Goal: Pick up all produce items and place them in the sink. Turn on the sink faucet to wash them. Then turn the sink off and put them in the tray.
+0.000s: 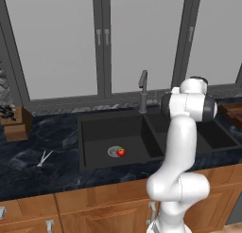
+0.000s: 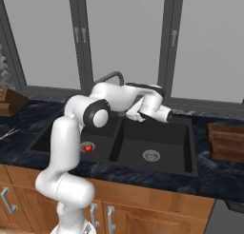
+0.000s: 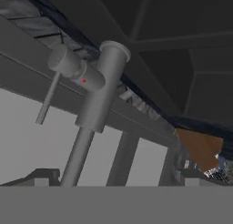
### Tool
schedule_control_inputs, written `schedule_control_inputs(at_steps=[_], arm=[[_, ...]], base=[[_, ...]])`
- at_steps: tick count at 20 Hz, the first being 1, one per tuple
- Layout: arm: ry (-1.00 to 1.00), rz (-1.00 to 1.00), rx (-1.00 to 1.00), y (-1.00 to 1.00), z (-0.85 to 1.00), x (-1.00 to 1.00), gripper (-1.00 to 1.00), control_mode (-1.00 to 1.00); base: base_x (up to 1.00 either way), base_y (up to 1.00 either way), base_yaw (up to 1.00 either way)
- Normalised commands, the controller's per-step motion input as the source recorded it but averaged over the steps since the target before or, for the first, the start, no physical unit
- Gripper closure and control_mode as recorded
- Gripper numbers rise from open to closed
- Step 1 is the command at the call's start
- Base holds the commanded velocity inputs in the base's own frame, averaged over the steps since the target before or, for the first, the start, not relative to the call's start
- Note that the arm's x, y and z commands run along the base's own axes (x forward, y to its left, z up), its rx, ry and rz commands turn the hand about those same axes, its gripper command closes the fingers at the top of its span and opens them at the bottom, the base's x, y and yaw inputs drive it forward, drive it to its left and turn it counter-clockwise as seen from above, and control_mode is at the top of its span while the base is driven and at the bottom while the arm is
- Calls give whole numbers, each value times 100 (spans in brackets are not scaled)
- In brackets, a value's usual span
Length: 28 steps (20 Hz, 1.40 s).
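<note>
Down in the left basin of the sink (image 1: 94, 128), red fruit (image 1: 121, 152) sits touching the drain, ready for washing. Gripper (image 2: 140, 115) near faucet (image 3: 98, 98) lever; grip state can't tell

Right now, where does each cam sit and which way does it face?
Left base view: behind-left, down over the sink; arm at lower right.
Right base view: behind-right, same sink; arm at lower left.
Hand view: on the hand, rolled, close on the faucet base and lever.
Both base views share the red fruit by the drain.
</note>
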Motion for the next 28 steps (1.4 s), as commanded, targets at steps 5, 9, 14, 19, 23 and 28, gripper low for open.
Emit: schedule_control_inputs(at_steps=[5,9,14,19,23,28], arm=[[4,0,4,6,-13,23,-100,-100],[3,-6,3,24,-22,19,-100,-100],[0,-11,7,3,0,43,-100,-100],[2,-3,4,2,-3,30,-100,-100],[1,0,4,0,-7,28,-100,-100],[3,0,3,0,-14,38,-100,-100]], base=[[0,0,0],[0,0,0],[0,0,0],[0,0,0],[0,0,0],[0,0,0]])
